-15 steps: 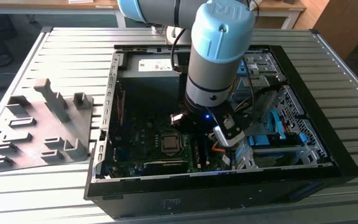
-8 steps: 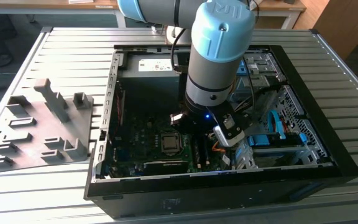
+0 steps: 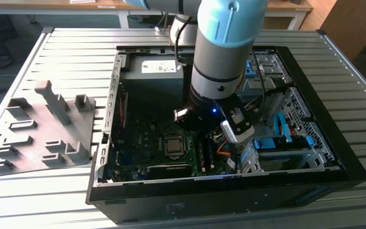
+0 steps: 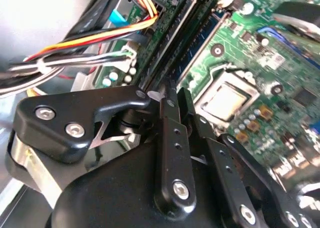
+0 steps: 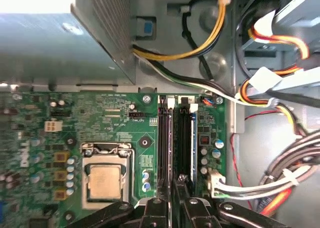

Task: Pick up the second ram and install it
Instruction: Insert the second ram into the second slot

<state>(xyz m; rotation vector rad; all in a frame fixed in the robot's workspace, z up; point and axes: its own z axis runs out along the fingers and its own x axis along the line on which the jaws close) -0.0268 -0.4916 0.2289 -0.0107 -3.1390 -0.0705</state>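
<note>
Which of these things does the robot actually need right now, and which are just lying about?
In the job:
- gripper, low over the memory slots
- second ram, apparently on edge in a slot
- motherboard

Just there:
- grey slotted tray, outside the case
- cable bundle
- processor socket
- power supply

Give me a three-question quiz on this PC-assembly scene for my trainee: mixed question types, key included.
1. True or false: the hand hovers over the grey tray.
2. The processor socket sits: A) beside the memory slots; B) on the grey tray; C) outside the computer case.
3. Fill in: the grey tray lies to the exterior view's ___ of the computer case.
Key: 1 false, it is over the memory slots; 2 A; 3 left.
</note>
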